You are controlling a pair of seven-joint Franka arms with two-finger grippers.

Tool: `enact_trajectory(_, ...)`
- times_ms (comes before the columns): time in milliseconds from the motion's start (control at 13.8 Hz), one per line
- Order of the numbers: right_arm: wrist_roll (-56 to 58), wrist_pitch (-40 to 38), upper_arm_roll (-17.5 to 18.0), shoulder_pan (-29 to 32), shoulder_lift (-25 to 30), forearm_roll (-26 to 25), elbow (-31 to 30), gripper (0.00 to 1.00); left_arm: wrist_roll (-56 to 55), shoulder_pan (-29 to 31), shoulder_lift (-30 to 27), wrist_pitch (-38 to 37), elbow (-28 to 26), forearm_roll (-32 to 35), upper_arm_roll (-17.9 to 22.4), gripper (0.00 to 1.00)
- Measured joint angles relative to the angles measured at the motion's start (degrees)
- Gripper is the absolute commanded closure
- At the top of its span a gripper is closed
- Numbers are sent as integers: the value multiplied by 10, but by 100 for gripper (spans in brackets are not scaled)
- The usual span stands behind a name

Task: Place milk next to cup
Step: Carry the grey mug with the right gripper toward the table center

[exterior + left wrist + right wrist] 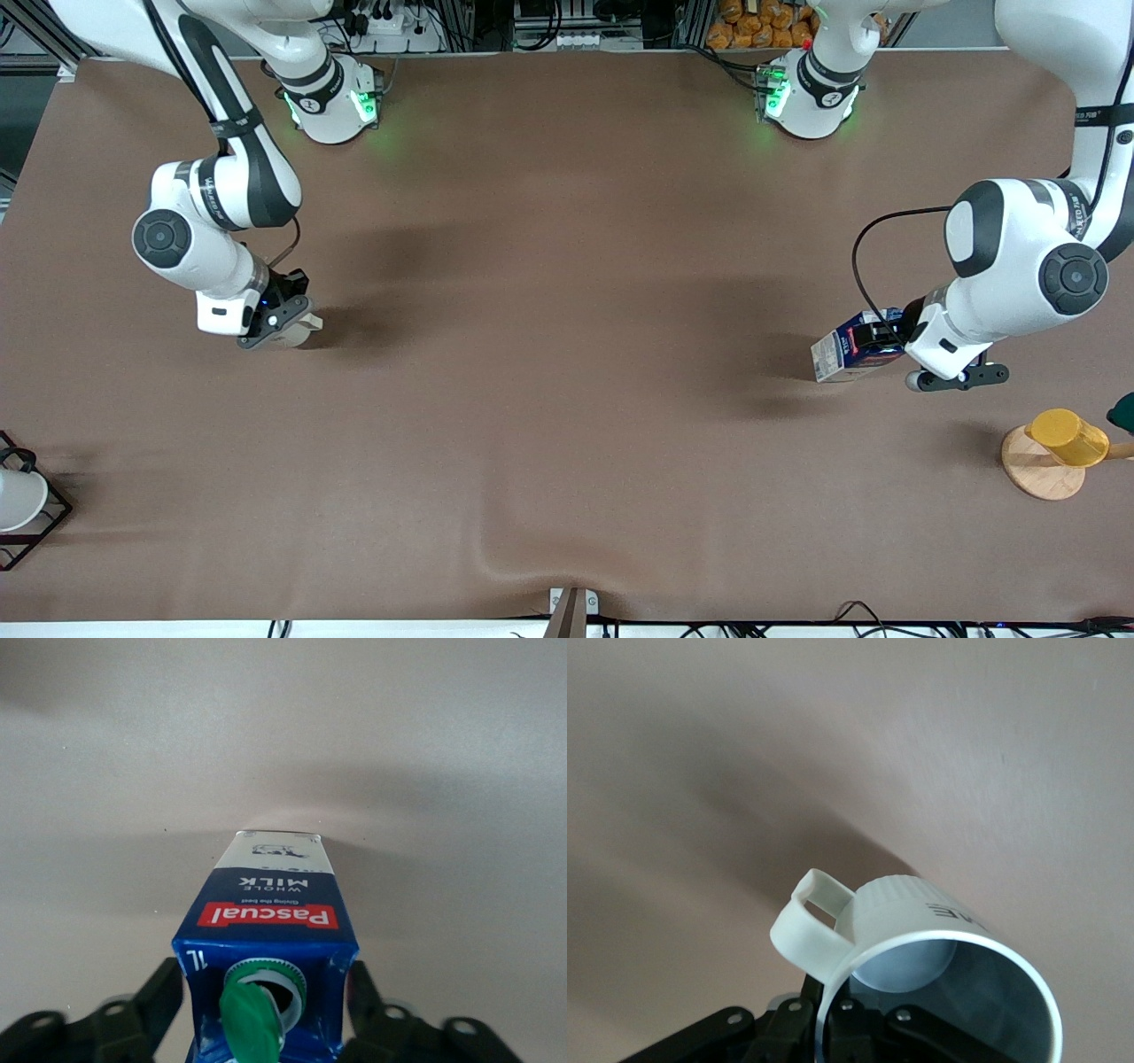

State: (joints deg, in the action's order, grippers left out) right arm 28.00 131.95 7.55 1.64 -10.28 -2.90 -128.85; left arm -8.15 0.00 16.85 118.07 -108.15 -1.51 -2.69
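We saw the left gripper (873,347) clenched on the milk (842,353), held tilted above the table (567,372), well apart from the cup (301,335), its long axis leaning, base toward that cup. The right gripper (282,319) grasped the cup at its rim.

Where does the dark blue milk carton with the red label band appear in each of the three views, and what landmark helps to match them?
Front view: the dark blue milk carton with the red label band is at the left gripper, toward the left arm's end of the table.
Left wrist view: the carton fills the lower centre, between the fingers, with its green cap lowest.
Right wrist view: not in it.
Shared landmark: the brown tabletop.
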Motion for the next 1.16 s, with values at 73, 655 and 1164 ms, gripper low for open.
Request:
enact_trajectory(73, -33, -10, 24, -2, 1, 18, 13, 100, 0, 0, 0, 0, 0, 0, 0, 35)
enact_trajectory(655, -496, -11, 142, -217, -28, 62, 117, 100, -1, -1, 0, 6, 5, 0, -1, 51)
enact_trajectory(1164, -835, -3, 140, -340, -239, -123, 292, 100, -1, -1, -4, 6, 36, 0, -1, 51)
